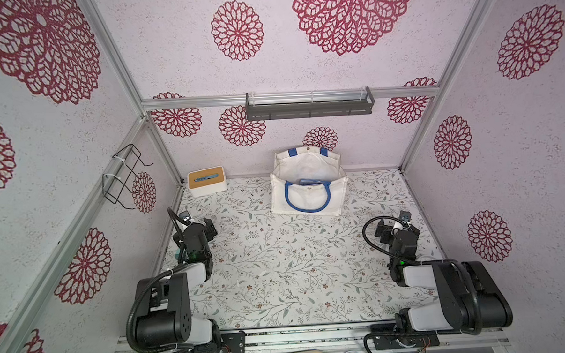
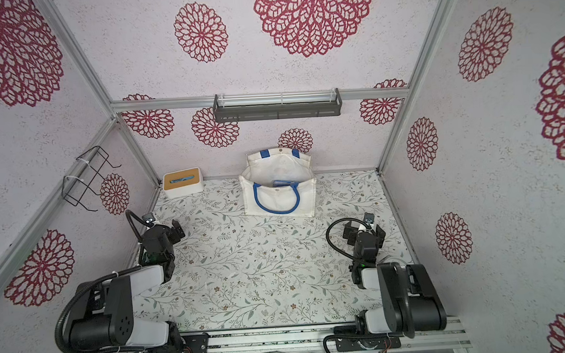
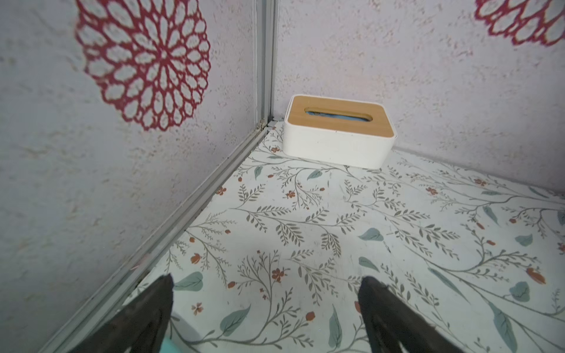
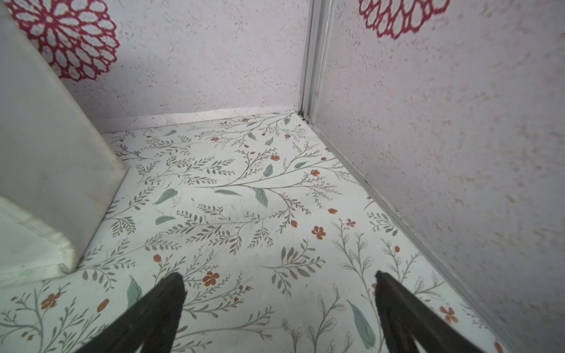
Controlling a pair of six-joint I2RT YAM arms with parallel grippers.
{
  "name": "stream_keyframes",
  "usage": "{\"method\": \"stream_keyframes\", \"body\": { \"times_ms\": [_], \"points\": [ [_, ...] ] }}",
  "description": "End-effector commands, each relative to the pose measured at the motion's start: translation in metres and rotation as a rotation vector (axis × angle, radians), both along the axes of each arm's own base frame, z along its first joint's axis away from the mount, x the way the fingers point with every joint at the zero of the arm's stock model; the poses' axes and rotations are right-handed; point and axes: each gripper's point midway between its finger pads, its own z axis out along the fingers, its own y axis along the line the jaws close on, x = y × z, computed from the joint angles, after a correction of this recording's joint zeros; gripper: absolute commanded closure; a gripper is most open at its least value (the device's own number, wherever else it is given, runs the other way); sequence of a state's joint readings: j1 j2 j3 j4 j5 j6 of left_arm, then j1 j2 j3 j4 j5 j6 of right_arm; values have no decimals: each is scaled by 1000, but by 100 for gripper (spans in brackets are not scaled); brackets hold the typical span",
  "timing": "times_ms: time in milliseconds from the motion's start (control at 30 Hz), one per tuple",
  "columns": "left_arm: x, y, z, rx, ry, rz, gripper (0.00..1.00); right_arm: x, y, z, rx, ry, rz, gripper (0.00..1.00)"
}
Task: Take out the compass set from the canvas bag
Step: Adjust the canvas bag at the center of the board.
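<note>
The cream canvas bag [image 1: 337, 194] [image 2: 305, 199] with blue loop handles stands upright and open at the back middle of the floral table in both top views. A flat blue case [image 1: 309, 182] [image 2: 283, 183] peeks out inside its mouth; I cannot tell whether it is the compass set. My left gripper [image 1: 210, 227] [image 2: 177, 231] [image 3: 266, 284] hovers low at the left, open and empty, well short of the bag. My right gripper [image 1: 382, 230] [image 2: 348, 232] [image 4: 279, 279] is open and empty to the front right of the bag, whose side wall [image 4: 46, 152] shows in the right wrist view.
A white box with a tan slotted top [image 1: 206, 181] [image 2: 182, 183] [image 3: 336, 134] sits in the back left corner. A black wire rack [image 1: 125, 175] hangs on the left wall. A grey shelf [image 1: 309, 106] is mounted on the back wall above the bag.
</note>
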State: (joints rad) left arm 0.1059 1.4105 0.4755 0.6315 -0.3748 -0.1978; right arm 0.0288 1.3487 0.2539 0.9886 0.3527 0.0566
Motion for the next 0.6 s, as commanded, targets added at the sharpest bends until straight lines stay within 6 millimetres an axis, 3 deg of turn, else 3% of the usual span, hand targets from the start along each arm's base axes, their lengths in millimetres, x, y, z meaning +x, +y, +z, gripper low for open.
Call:
{"method": "stream_keyframes", "body": {
  "times_ms": [0,100,267,467,567],
  "points": [
    [-10,4,26,-55,-14,38,3,-10,-12,30,22,-31,-71,1],
    [-19,7,58,-127,-38,95,3,-29,-20,60,117,-96,-142,1],
    [-32,0,122,-245,-76,108,3,-43,-8,111,195,-73,-86,1],
    [-56,-14,187,-446,-144,99,3,-62,2,159,321,78,-81,1],
    [-57,-27,208,-541,-174,38,3,-61,21,179,392,185,-3,1]
  ]
}}
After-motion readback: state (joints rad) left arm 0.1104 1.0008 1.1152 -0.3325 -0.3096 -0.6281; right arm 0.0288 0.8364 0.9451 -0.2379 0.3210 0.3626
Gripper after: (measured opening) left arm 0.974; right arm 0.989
